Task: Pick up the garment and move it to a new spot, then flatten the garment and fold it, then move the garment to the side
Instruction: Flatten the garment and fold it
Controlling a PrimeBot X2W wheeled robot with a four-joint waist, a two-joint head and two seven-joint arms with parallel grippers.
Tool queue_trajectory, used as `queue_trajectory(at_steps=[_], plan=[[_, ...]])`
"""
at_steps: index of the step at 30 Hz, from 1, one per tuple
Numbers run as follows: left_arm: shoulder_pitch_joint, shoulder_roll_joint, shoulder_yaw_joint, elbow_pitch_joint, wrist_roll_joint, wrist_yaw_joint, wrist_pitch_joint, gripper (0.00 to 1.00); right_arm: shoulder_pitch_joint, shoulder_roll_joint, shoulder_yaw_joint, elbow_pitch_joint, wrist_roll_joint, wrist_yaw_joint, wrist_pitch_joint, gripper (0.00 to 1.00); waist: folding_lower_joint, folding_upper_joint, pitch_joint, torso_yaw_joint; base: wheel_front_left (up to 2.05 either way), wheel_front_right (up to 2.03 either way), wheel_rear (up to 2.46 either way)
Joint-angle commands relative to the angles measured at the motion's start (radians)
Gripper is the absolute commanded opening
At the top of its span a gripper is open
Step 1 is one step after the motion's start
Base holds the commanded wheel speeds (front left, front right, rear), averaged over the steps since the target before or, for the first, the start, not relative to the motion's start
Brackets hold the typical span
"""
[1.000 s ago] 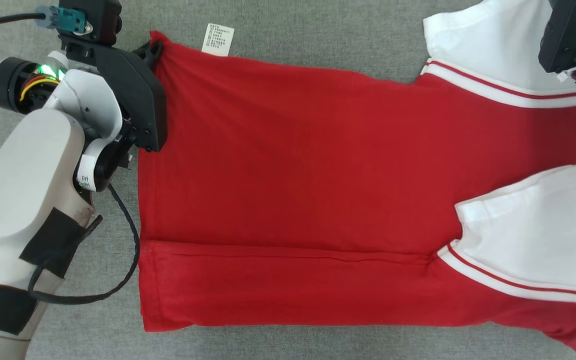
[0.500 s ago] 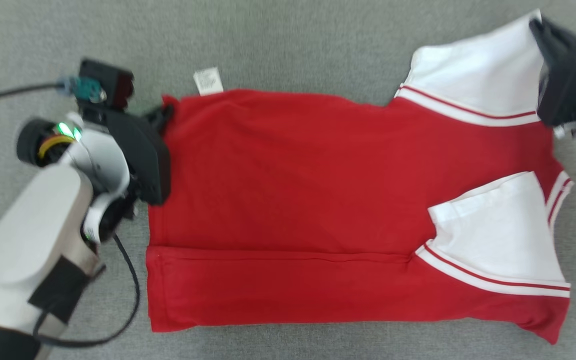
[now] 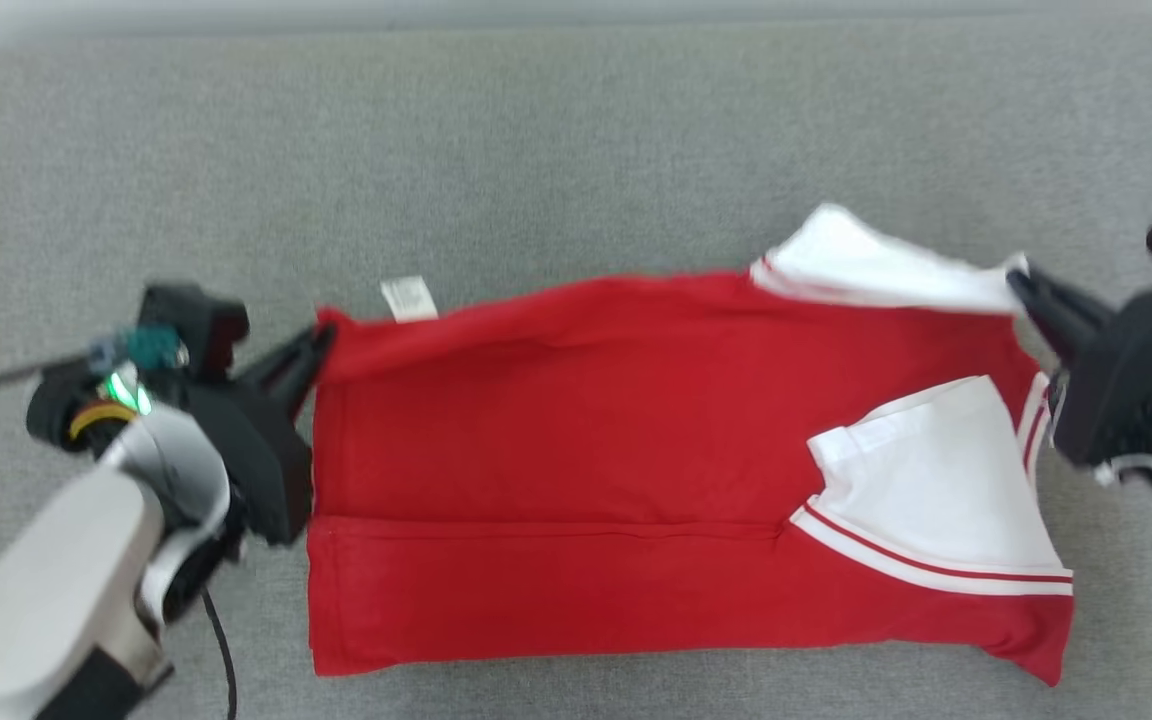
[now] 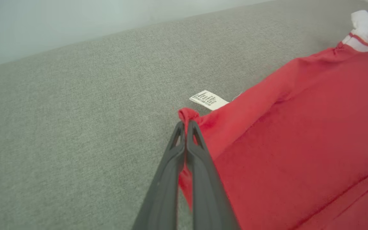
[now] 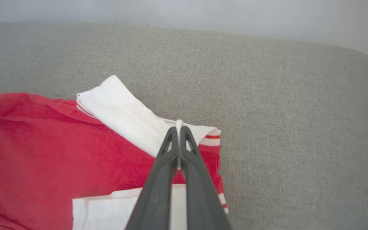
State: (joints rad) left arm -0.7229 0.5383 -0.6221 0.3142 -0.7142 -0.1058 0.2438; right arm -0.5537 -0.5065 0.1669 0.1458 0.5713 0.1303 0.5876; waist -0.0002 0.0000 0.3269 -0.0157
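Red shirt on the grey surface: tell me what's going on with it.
The robot has the red shirt pinched at its two far corners. The left pincer is shut on the red hem corner beside the care label, and the right pincer is shut on white fabric at the far sleeve end. That far edge looks raised off the grey surface, while the near part lies flat, with the near white sleeve folded onto the body.

Head view: looks steeply down on the grey surface (image 3: 576, 150), with the whole garment (image 3: 576, 450) in frame. Left wrist view: low and close, along the left gripper (image 4: 186, 123) to the label (image 4: 208, 99) corner. Right wrist view: low and close, along the right gripper (image 5: 179, 127) to the white sleeve (image 5: 123, 111). All three share the garment's far edge
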Motion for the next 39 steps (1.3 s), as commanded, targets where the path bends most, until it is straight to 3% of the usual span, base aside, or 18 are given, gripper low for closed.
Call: queue_trajectory(at_steps=[1, 12, 20, 35, 36, 37, 38, 39], plan=[[0.035, 0.002, -0.001, -0.005, 0.004, 0.000, -0.024, 0.00, 0.045, 0.001, -0.019, -0.030, 0.009, 0.000, 0.013, 0.00, 0.0002, 0.0000, -0.026, -0.008, 0.00, 0.00, 0.00], [0.178, -0.021, -0.023, 0.005, 0.040, 0.047, -0.178, 0.00, 0.323, 0.063, -0.168, -0.220, -0.003, 0.000, 0.132, 0.00, 0.0002, 0.0000, -0.052, 0.004, 0.00, 0.00, 0.00], [0.221, -0.051, -0.018, 0.043, 0.040, 0.082, -0.244, 0.00, 0.471, 0.119, -0.216, -0.340, 0.029, 0.000, 0.185, 0.00, 0.0002, 0.0000, -0.056, 0.008, 0.00, 0.00, 0.00], [0.269, -0.070, -0.012, 0.112, 0.011, 0.106, -0.291, 0.00, 0.561, 0.160, -0.274, -0.394, -0.020, 0.000, 0.228, 0.00, 0.0002, 0.0000, -0.068, 0.007, 0.00, 0.00, 0.00], [0.272, -0.072, -0.013, 0.114, 0.011, 0.108, -0.294, 0.04, 0.566, 0.164, -0.268, -0.393, -0.016, 0.000, 0.232, 0.00, 0.0002, 0.0000, -0.069, 0.007, 0.00, 0.00, 0.00], [0.275, -0.074, -0.013, 0.118, 0.008, 0.108, -0.297, 0.36, 0.574, 0.167, -0.262, -0.393, -0.011, 0.000, 0.236, 0.00, 0.0002, 0.0000, -0.071, 0.009, 0.00, 0.00, 0.00], [0.278, -0.079, -0.011, 0.121, 0.003, 0.109, -0.299, 0.47, 0.580, 0.168, -0.258, -0.392, -0.008, 0.000, 0.238, 0.00, 0.0002, 0.0000, -0.072, 0.010, 0.00, 0.00, 0.00], [0.280, -0.081, -0.009, 0.123, 0.000, 0.112, -0.305, 0.73, 0.584, 0.170, -0.255, -0.390, -0.007, 0.000, 0.239, 0.00, 0.0002, 0.0000, -0.073, 0.011, 0.00, 0.00, 0.00]])
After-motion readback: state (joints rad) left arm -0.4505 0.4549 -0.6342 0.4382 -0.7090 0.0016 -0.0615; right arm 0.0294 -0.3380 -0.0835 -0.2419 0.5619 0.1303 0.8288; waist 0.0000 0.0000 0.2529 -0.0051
